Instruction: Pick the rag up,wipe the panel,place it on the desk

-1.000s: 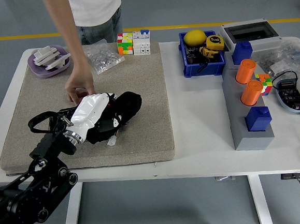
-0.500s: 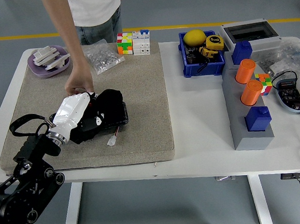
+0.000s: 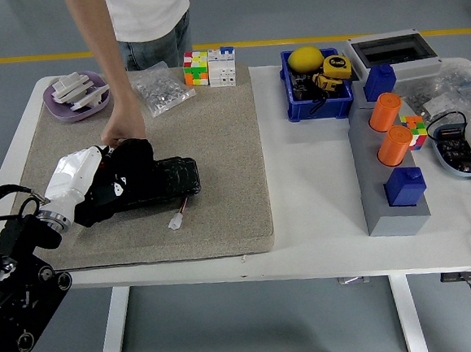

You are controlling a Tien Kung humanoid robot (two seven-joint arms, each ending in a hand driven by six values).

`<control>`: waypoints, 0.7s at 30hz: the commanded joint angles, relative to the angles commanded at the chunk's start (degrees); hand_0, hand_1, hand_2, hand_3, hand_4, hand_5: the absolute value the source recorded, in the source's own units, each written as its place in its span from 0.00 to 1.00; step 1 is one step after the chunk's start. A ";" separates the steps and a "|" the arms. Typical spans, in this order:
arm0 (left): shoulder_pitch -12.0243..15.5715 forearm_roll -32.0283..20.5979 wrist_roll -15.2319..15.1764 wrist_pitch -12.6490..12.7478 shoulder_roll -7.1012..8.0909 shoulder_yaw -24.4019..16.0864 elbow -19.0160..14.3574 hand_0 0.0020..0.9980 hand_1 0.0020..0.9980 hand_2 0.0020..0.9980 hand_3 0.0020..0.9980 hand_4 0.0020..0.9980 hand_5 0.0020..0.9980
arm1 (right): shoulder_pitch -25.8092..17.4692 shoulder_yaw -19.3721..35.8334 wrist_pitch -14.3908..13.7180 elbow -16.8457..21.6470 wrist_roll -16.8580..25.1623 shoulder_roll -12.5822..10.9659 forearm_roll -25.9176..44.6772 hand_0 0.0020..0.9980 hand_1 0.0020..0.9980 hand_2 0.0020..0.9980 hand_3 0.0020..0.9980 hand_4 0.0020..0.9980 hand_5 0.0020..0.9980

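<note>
Head view shows the left hand [image 3: 97, 183] gripping a black rag [image 3: 129, 172] over the panel [image 3: 170, 179], mid-wipe by my judgement, desk placement remaining

Left arm [image 3: 20, 291]: black, jointed, round screwed hubs, looped black cable. Left hand [image 3: 97, 183]: white shell, black fingers. Person [image 3: 146, 20]: white shirt, jeans.
</note>
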 joint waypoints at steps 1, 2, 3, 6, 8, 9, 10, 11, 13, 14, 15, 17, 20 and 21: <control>0.21 0.08 -0.03 -0.02 0.24 -0.55 0.05 0.24 0.29 0.53 0.49 0.27 0.00 | 0.01 -0.03 0.00 0.00 0.00 0.01 0.07 0.79 0.70 0.69 0.61 0.98 0.47; 0.40 0.09 -0.06 -0.05 0.46 -1.07 0.16 0.24 0.29 0.53 0.49 0.27 0.00 | 0.01 -0.02 0.01 0.00 0.02 0.01 0.08 0.79 0.70 0.69 0.61 0.98 0.47; 0.52 0.12 -0.07 -0.08 0.60 -1.36 0.22 0.24 0.29 0.53 0.49 0.27 0.00 | 0.02 0.02 0.00 0.00 0.03 0.01 0.06 0.79 0.70 0.69 0.61 0.98 0.47; 1.13 0.29 -0.14 -0.14 1.07 -2.62 0.28 0.24 0.29 0.53 0.49 0.27 0.00 | 0.05 0.19 0.02 0.00 0.06 0.03 0.00 0.78 0.70 0.69 0.61 0.98 0.47; 1.57 0.52 -0.13 -0.17 1.29 -3.53 0.25 0.24 0.29 0.53 0.49 0.27 0.00 | 0.05 0.18 0.02 0.00 0.08 0.07 0.03 0.78 0.70 0.69 0.61 0.98 0.47; 1.95 0.64 -0.13 -0.19 1.42 -4.37 0.21 0.24 0.29 0.53 0.49 0.27 0.00 | 0.04 0.14 0.03 0.00 0.10 0.10 0.11 0.78 0.70 0.69 0.61 0.98 0.47; 2.13 0.79 -0.14 -0.20 1.48 -4.80 0.18 0.24 0.29 0.53 0.49 0.27 0.00 | 0.04 0.09 0.05 0.00 0.10 0.11 0.14 0.78 0.70 0.69 0.61 0.98 0.47; 2.45 0.78 -0.15 -0.22 1.57 -5.49 0.16 0.24 0.30 0.53 0.49 0.27 0.00 | 0.03 0.09 0.05 0.00 0.08 0.12 0.12 0.78 0.70 0.69 0.62 0.99 0.47; 3.20 0.79 -0.17 -0.21 1.50 -7.12 -0.01 0.24 0.30 0.53 0.49 0.27 0.00 | 0.04 0.31 0.07 0.00 0.09 0.10 -0.11 0.78 0.70 0.69 0.62 0.99 0.47; 3.55 0.67 -0.23 -0.16 1.45 -7.81 -0.07 0.24 0.30 0.53 0.49 0.27 0.00 | 0.05 0.48 0.07 0.00 0.09 0.09 -0.27 0.78 0.70 0.69 0.62 0.99 0.47; 3.74 0.55 -0.28 -0.13 1.45 -8.18 -0.09 0.24 0.30 0.53 0.49 0.27 0.00 | 0.06 0.60 0.07 0.00 0.10 0.09 -0.37 0.78 0.70 0.69 0.62 0.99 0.47; 4.38 0.40 -0.49 -0.13 1.77 -8.68 0.19 0.24 0.29 0.53 0.49 0.27 0.00 | 0.10 0.62 0.15 0.00 0.13 0.11 -0.42 0.78 0.70 0.69 0.62 0.99 0.47; 4.94 0.58 -0.52 -0.25 1.94 -8.92 0.35 0.24 0.29 0.53 0.49 0.27 0.00 | 0.15 0.69 0.17 0.00 0.16 0.16 -0.49 0.78 0.70 0.69 0.62 0.99 0.47; 5.09 0.62 -0.51 -0.26 1.89 -9.13 0.32 0.24 0.29 0.53 0.49 0.27 0.00 | 0.13 0.65 0.17 0.00 0.18 0.17 -0.43 0.78 0.70 0.69 0.62 0.99 0.47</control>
